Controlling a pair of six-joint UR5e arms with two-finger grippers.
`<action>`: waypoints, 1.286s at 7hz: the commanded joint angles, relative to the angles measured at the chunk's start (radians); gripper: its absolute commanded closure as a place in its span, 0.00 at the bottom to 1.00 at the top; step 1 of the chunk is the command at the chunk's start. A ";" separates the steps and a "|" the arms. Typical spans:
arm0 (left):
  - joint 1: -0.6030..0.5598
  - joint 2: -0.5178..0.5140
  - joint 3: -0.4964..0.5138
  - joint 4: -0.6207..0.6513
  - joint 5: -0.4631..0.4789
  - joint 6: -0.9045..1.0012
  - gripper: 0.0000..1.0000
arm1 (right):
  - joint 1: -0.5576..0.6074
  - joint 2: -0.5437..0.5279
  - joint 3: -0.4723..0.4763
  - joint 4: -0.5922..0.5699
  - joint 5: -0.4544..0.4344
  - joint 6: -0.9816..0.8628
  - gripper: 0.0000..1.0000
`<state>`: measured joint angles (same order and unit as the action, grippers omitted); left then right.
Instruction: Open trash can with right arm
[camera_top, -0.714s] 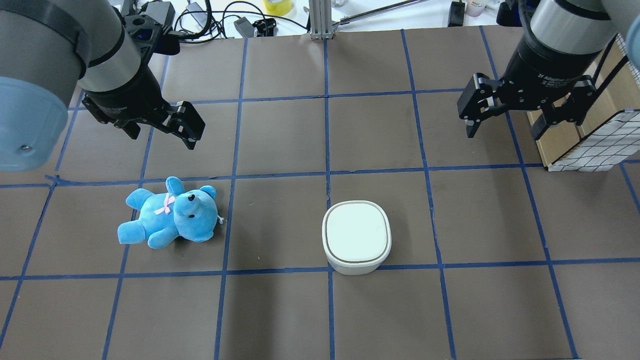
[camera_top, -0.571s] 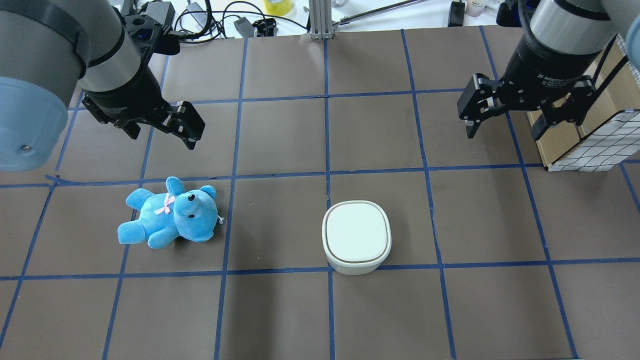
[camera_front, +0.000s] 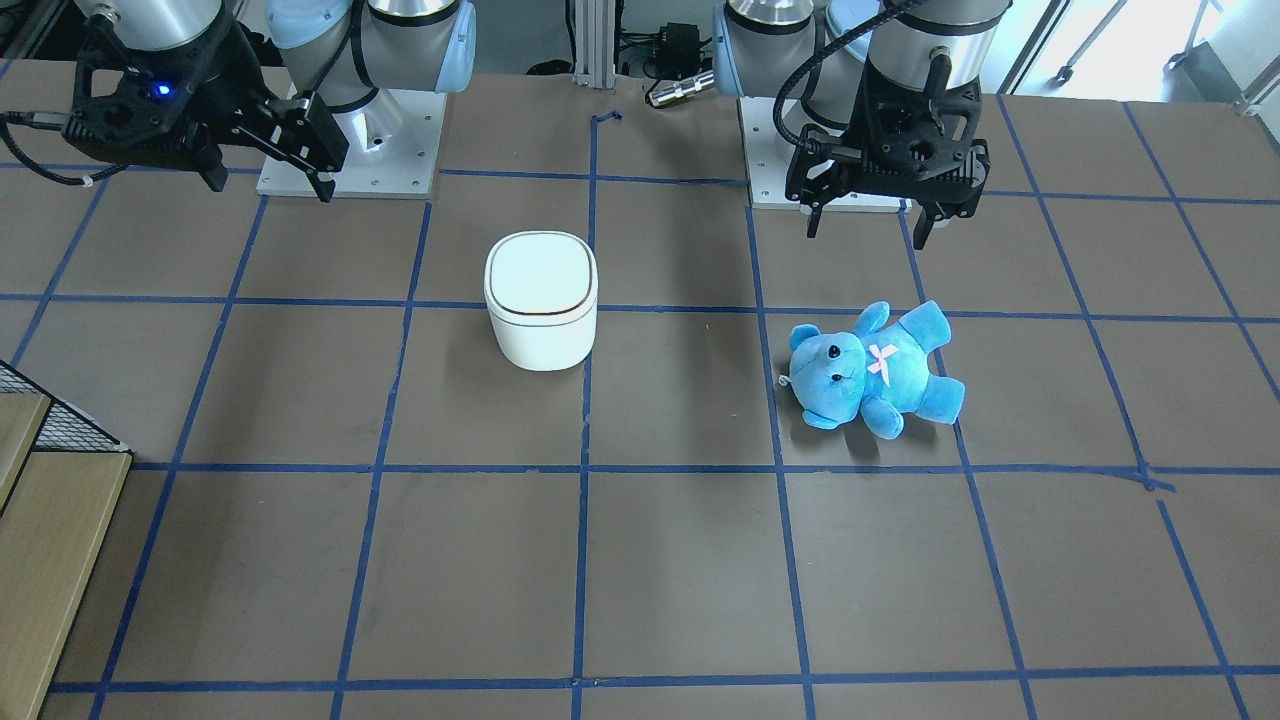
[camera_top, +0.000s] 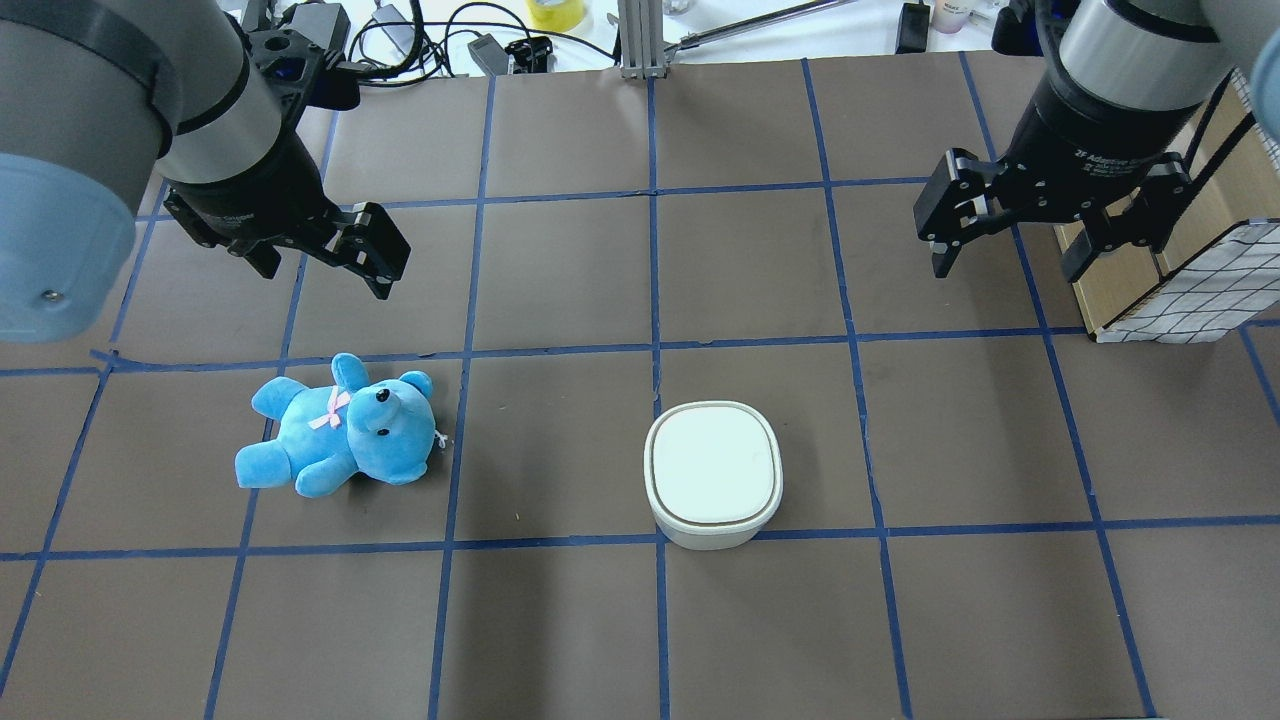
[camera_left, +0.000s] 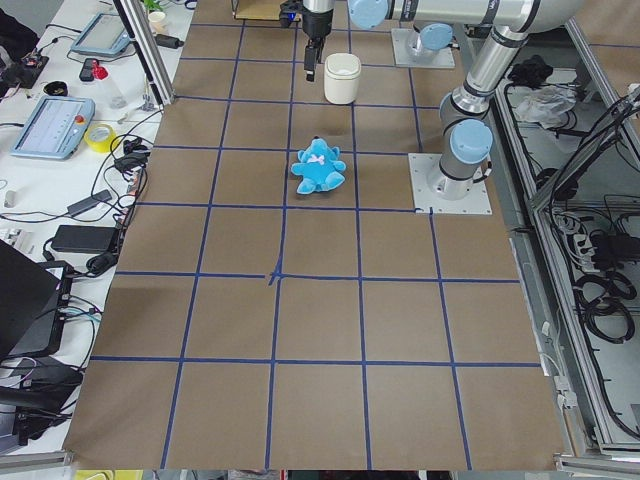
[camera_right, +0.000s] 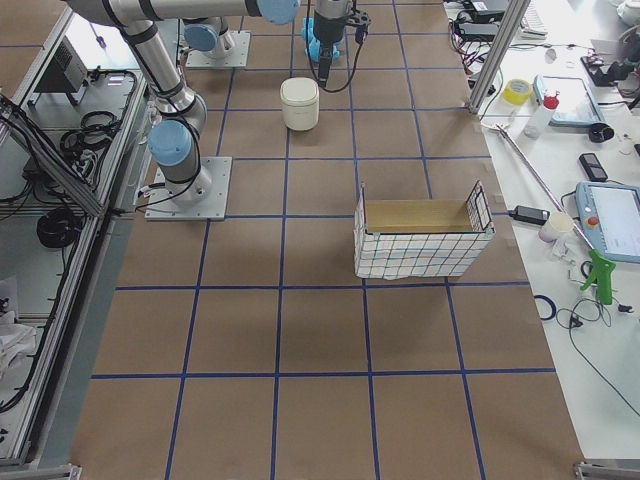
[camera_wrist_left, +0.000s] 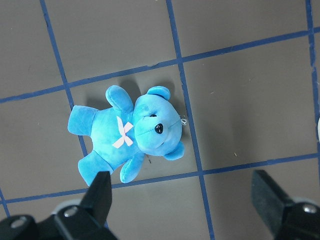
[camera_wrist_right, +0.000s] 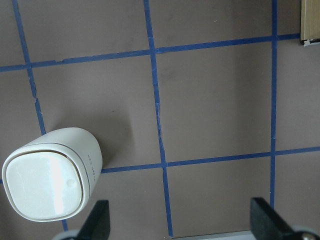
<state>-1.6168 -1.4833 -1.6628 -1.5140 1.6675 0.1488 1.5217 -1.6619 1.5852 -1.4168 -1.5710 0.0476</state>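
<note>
The trash can (camera_top: 713, 475) is a small white bin with rounded corners and a thin dark seam round its rim. It stands upright and closed on the table (camera_top: 560, 620), a little right of the middle. The right arm (camera_top: 1125, 70), silver with a black wrist, hangs over the far right, well apart from the can. Its gripper (camera_top: 1007, 268) points down, fingers spread wide, holding nothing.
</note>
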 joint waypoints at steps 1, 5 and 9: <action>0.000 0.000 0.000 0.000 0.000 0.000 0.00 | 0.000 0.001 -0.001 -0.002 -0.001 0.000 0.00; 0.000 0.000 0.000 0.000 0.000 0.000 0.00 | 0.000 -0.001 -0.001 -0.005 -0.003 -0.002 0.00; 0.000 0.000 0.000 0.000 0.000 0.000 0.00 | 0.000 -0.002 -0.008 -0.040 0.021 0.002 0.00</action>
<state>-1.6168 -1.4833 -1.6628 -1.5141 1.6682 0.1488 1.5217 -1.6641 1.5775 -1.4395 -1.5652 0.0468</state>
